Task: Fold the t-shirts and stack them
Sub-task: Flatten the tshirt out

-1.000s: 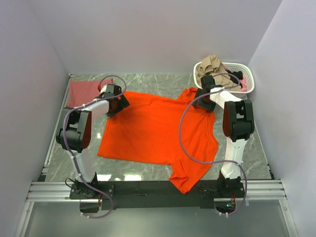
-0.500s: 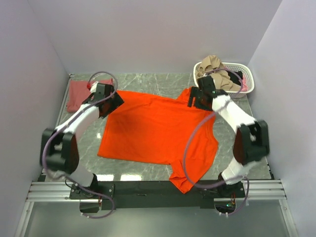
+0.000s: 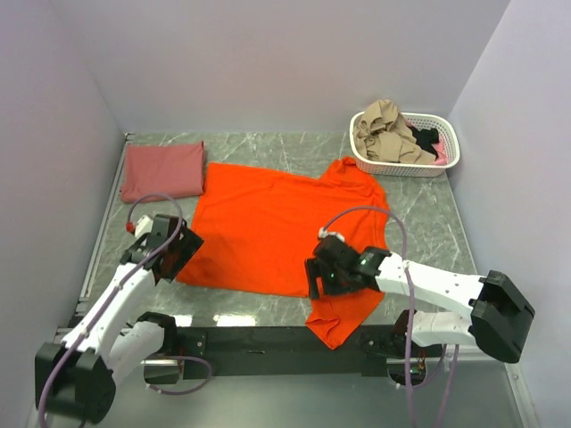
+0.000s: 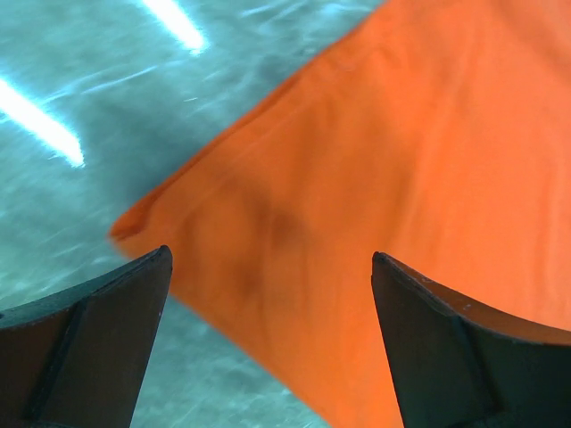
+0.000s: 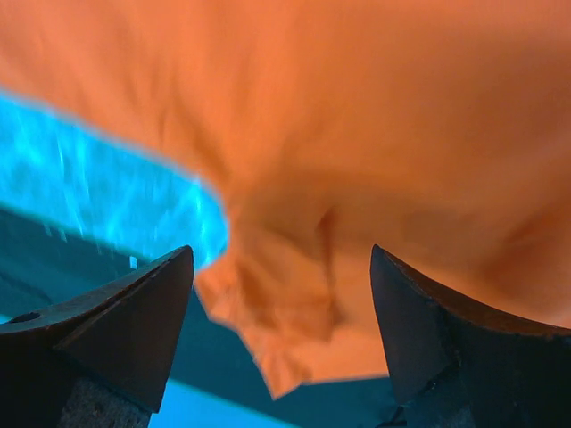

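The bright orange-red t-shirt [image 3: 285, 227] lies spread flat on the marble table, one sleeve hanging over the near edge. The dusty brick-red t-shirt [image 3: 162, 170] lies folded at the far left. My left gripper [image 3: 171, 253] is open above the orange shirt's near-left corner, which shows in the left wrist view [image 4: 357, 178]. My right gripper [image 3: 323, 276] is open above the shirt's near sleeve, seen crumpled in the right wrist view [image 5: 294, 312]. Neither gripper holds cloth.
A white slotted basket [image 3: 446, 160] with tan, black and pink clothes stands at the far right corner. Walls close in the table on the left, back and right. The black rail [image 3: 259, 343] runs along the near edge.
Both arms have swung from the shirt's far corners back toward the near edge. The left now hovers over the near-left corner, the right over the near sleeve. The shirt lies as before.
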You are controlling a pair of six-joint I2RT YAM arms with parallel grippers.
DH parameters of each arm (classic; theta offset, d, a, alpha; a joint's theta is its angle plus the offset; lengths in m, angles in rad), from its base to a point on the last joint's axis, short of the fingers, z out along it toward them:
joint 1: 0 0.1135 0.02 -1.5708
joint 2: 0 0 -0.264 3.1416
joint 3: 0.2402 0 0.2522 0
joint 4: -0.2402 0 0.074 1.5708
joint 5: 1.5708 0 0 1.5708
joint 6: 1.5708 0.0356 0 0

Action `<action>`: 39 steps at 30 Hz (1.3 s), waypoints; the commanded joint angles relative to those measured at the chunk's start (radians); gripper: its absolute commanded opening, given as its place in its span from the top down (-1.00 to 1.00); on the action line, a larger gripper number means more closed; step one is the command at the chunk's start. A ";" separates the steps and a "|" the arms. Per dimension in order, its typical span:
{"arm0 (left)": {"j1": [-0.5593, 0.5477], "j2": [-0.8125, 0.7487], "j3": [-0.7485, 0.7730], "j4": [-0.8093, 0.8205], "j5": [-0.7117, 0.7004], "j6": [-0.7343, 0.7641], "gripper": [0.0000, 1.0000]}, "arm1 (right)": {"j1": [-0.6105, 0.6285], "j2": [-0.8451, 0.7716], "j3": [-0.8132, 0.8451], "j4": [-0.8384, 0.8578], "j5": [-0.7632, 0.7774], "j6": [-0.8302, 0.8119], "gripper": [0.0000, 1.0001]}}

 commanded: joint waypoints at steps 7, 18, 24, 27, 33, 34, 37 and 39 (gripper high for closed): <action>0.003 -0.089 -0.061 -0.117 -0.087 -0.153 -0.99 | 0.237 0.054 0.010 -0.103 0.149 0.244 -0.71; 0.003 -0.096 -0.052 -0.134 -0.110 -0.164 -0.99 | 0.386 0.130 0.091 -0.034 0.050 0.255 -0.70; 0.003 -0.109 -0.037 -0.142 -0.124 -0.165 -0.99 | 0.435 0.170 0.105 0.132 -0.116 0.201 -0.67; 0.003 -0.104 -0.034 -0.142 -0.124 -0.161 -0.99 | 0.450 0.216 0.134 0.193 -0.148 0.166 -0.67; 0.003 -0.093 -0.033 -0.143 -0.130 -0.161 -0.99 | 0.490 0.180 0.200 0.089 -0.039 0.132 -0.67; 0.003 -0.093 -0.035 -0.134 -0.124 -0.156 -0.99 | 0.490 0.157 0.197 0.068 -0.030 0.141 -0.68; 0.003 -0.092 -0.040 -0.120 -0.115 -0.147 -0.99 | 0.490 0.066 0.173 0.020 0.024 0.175 -0.68; 0.003 -0.089 -0.043 -0.111 -0.107 -0.147 -0.99 | 0.489 0.020 0.145 -0.010 0.079 0.202 -0.72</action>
